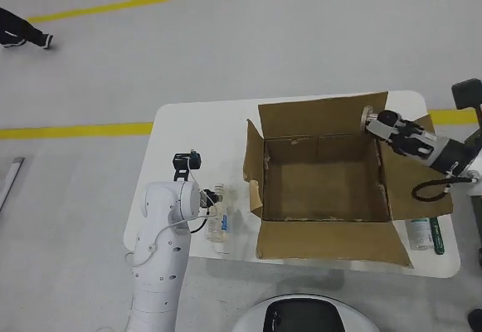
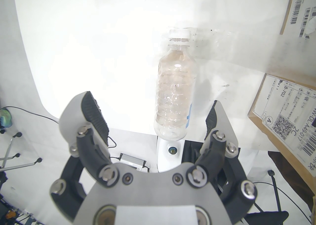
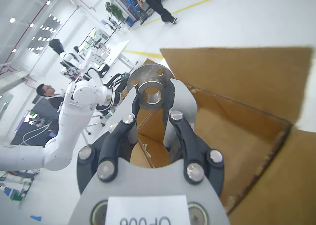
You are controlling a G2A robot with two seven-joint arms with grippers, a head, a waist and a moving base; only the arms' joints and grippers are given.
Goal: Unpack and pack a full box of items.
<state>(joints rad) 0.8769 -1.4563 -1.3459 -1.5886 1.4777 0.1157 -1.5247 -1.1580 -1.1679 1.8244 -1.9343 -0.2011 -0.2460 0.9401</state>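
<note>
An open cardboard box stands in the middle of the white table, its inside bare. A clear plastic bottle with a white cap lies on the table left of the box, also seen from above as the bottle. My left gripper hovers open over the bottle's base end, one finger on each side, not touching it. My right gripper is shut on a round metal flange. It holds that flange above the box's far right corner.
The box flaps splay outward on all sides; a labelled flap lies close to the bottle. A clear, whitish bottle and a dark slim item lie at the table's front right corner. Bare table lies left of the box.
</note>
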